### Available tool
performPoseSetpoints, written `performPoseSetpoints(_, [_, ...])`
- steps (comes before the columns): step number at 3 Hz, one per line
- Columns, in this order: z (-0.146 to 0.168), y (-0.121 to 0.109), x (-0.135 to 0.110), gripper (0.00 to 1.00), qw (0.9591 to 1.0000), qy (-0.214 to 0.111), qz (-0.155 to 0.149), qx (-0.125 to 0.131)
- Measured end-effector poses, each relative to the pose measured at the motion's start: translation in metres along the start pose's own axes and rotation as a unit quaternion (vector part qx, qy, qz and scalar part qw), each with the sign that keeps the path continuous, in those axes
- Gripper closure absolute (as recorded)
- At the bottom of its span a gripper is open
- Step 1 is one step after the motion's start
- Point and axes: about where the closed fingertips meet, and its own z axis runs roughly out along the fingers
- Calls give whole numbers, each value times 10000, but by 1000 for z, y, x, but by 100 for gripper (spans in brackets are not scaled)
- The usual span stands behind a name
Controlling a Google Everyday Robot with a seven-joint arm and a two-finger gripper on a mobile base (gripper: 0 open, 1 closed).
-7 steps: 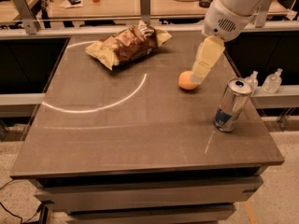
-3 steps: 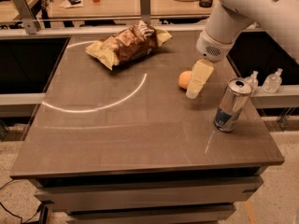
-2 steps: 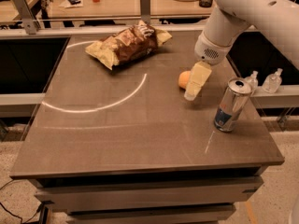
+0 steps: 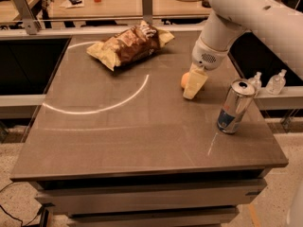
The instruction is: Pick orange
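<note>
The orange [image 4: 185,80] is a small round fruit on the grey table [image 4: 118,131], right of centre. Most of it is hidden behind my gripper [image 4: 194,85], whose pale yellow fingers [image 4: 195,83] reach down to the table right in front of it and over its right side. The white arm [image 4: 236,18] comes in from the upper right.
A silver can [image 4: 234,106] stands upright to the right front of the gripper. A brown-and-yellow chip bag [image 4: 129,44] lies at the back of the table. Two small clear bottles [image 4: 267,83] stand on a ledge past the right edge. A counter with clutter lies behind.
The gripper has come down from above and right of the orange, moved left and lower, and now covers most of the fruit. The orange, can and bag have not moved.
</note>
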Motion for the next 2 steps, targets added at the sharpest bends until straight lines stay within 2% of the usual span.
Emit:
performPoseSetpoints(1, [-2, 1, -1, 64, 10000, 21, -62, -13])
performPoseSetpoints(2, [-31, 0, -12, 89, 9989, -442, -60, 126])
